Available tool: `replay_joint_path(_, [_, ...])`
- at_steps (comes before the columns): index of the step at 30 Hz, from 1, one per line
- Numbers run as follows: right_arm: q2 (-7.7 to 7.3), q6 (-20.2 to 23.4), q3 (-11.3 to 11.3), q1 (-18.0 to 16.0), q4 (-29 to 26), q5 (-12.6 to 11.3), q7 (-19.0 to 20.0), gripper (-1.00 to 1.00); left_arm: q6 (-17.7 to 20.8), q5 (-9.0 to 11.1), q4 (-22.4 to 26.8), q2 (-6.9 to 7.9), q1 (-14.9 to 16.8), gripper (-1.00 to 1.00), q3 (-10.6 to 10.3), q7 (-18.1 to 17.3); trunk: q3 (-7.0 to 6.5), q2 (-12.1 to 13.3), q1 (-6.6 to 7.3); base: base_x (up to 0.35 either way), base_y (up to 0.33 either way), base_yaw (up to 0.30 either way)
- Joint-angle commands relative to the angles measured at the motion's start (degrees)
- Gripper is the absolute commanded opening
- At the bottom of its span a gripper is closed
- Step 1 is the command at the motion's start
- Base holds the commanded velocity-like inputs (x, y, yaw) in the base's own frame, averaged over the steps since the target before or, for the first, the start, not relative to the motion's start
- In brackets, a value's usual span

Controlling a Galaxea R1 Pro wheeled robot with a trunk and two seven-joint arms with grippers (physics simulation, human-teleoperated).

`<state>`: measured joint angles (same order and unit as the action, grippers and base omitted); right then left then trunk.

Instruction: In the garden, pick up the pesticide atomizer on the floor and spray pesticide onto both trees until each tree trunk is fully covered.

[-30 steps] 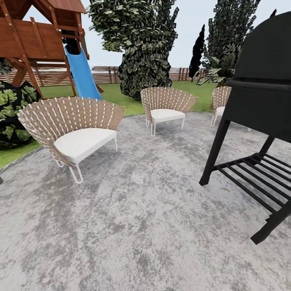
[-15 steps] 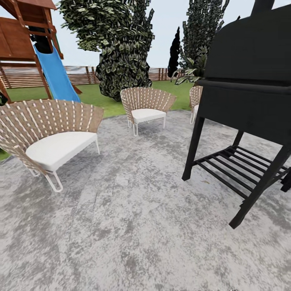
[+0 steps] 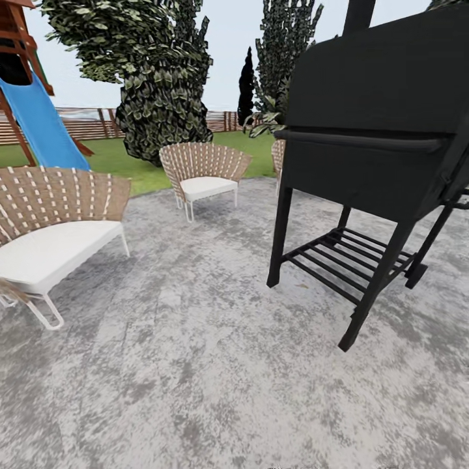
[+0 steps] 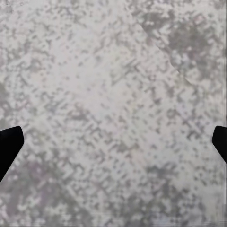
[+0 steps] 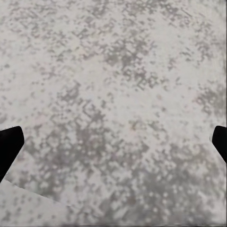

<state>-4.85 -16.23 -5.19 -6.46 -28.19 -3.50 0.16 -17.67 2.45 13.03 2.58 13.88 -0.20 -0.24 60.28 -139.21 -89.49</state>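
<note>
The pesticide atomizer and the tree trunks are out of view. I stand on mottled grey paving in the garden; green lawn and a brown slat fence lie beyond it. Tall dark leafy growth rises at the back, leafy down to the ground, and I cannot tell whether it belongs to the task's trees. My left gripper hangs open over bare paving, its black fingertips far apart. My right gripper is open too, with only paving between its fingertips.
A large black grill on legs with a slatted lower shelf stands close at the right. Wicker chairs with white cushions sit at the left and farther back. A blue slide stands at far left.
The whole picture has slid left, so the camera has turned or moved right. More of the grill now shows; the playset has nearly left the view.
</note>
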Motion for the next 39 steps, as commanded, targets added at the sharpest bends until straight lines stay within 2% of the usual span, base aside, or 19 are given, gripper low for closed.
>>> replay_joint_path(1, [-0.01,-0.2,0.1,0.0,0.1,-0.4,0.0,1.00,-0.2,0.2,0.0,-0.01,0.0,1.00,-0.1,0.0,0.02,0.0,0.01,0.000,-0.112,-0.300])
replay_joint_path(39, [-0.07,-0.2,0.0,0.0,0.1,-0.4,0.0,1.00,-0.2,0.1,0.0,-0.10,0.0,1.00,-0.1,0.0,-0.76,0.0,0.01,0.000,-0.241,-0.300])
